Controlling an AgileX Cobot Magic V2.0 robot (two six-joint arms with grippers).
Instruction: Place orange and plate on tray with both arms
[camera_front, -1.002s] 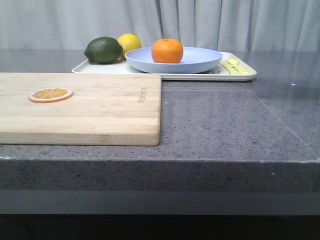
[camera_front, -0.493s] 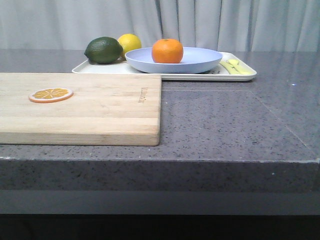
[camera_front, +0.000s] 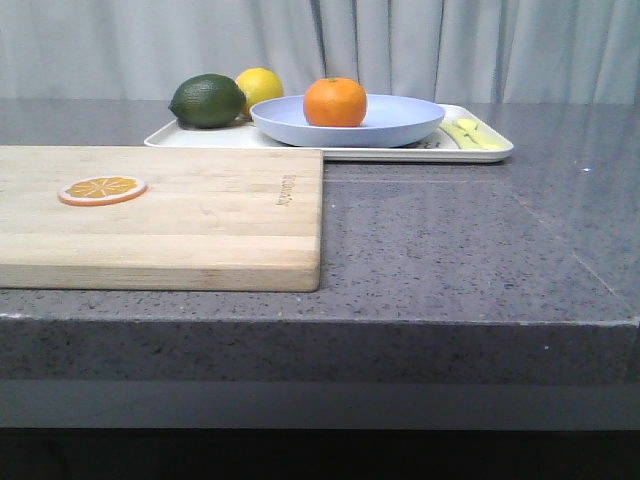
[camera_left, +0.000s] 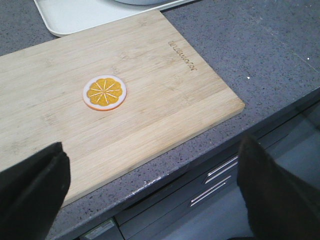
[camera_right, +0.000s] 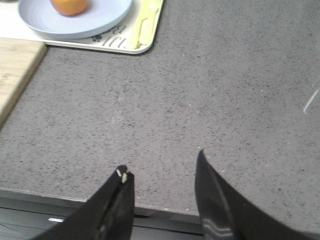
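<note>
Orange (camera_front: 335, 101) is sitting in the plate (camera_front: 400, 122), and the plate is resting on the tray (camera_front: 480, 152) beside a lemon (camera_front: 259, 84) and an avocado (camera_front: 207, 100). The left gripper (camera_left: 150, 190) is hanging wide open, holding nothing, over the cutting board (camera_left: 150, 100). The right gripper (camera_right: 162, 172) is hanging open and empty above the counter (camera_right: 225, 90).

Soft, even light is falling everywhere; the tabletop (camera_front: 450, 240) is showing only faint shadows, no glare. Wrist views are looking slightly blurred.
</note>
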